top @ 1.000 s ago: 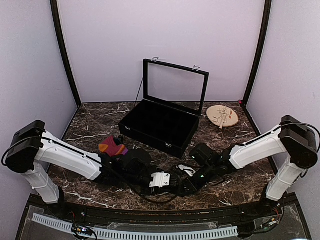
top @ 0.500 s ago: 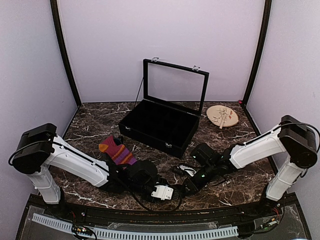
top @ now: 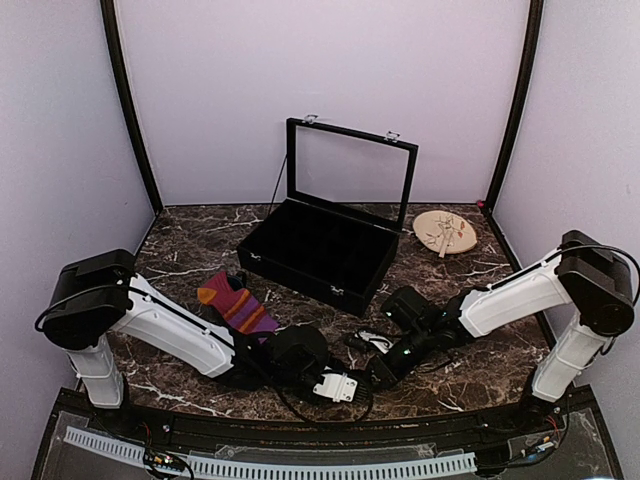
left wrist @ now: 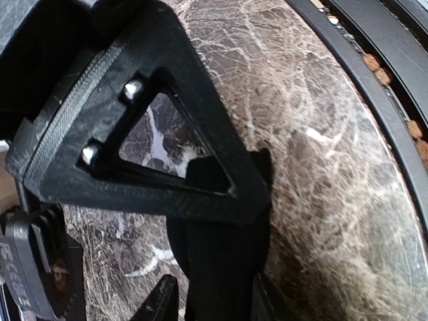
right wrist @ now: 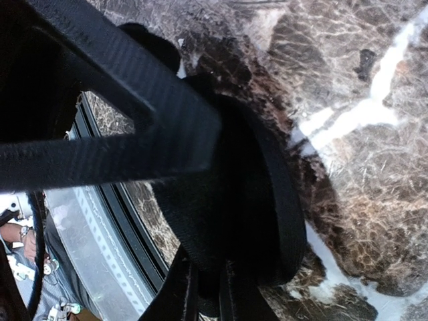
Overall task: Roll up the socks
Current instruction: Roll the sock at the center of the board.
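Two socks. The striped sock (top: 238, 306) lies flat toward the left edge, its near end hidden by the left arm. The black sock (right wrist: 254, 200) is bunched by the front edge, mostly covered by two claws. The left claw (top: 358, 380) is closing on it; whether the right claw (top: 379, 374) grips it cannot be told. One open box (top: 300, 275) sits behind.
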`<state>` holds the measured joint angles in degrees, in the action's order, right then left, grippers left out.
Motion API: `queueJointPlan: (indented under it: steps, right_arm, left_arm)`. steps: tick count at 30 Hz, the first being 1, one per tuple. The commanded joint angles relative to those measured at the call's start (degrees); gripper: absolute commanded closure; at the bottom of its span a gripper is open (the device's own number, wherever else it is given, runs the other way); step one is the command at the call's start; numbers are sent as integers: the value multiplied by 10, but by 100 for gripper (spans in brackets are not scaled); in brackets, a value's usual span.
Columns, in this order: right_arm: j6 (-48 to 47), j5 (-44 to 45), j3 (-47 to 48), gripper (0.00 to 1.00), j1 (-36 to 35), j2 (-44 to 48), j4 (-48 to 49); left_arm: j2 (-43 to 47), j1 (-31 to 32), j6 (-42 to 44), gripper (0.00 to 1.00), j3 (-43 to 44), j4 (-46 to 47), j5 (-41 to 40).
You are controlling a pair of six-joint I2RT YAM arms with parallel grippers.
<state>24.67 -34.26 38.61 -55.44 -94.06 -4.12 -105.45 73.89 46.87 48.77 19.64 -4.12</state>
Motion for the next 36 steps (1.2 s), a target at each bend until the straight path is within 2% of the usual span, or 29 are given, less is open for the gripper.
queueJointPlan:
  steps: [1, 6, 15, 30, 36]
  right_arm:
    - [4, -14, -3, 92, 4, -10, 2]
    - [3, -23, -4, 92, 8, -9, 3]
    - [3, -36, -6, 92, 14, -12, 8]
    - [2, 42, -26, 68, 27, 54, -37]
    - [14, 67, -41, 63, 38, 82, -37]
  left_arm:
    - [-17, 4, 14, 64, 17, -21, -10]
    - [-28, 3, 15, 75, 28, -54, 2]
    - [-43, 4, 16, 84, 45, -103, 27]
    - [-68, -26, -9, 87, 151, -289, 107]
    - [-66, -36, -23, 87, 182, -344, 126]
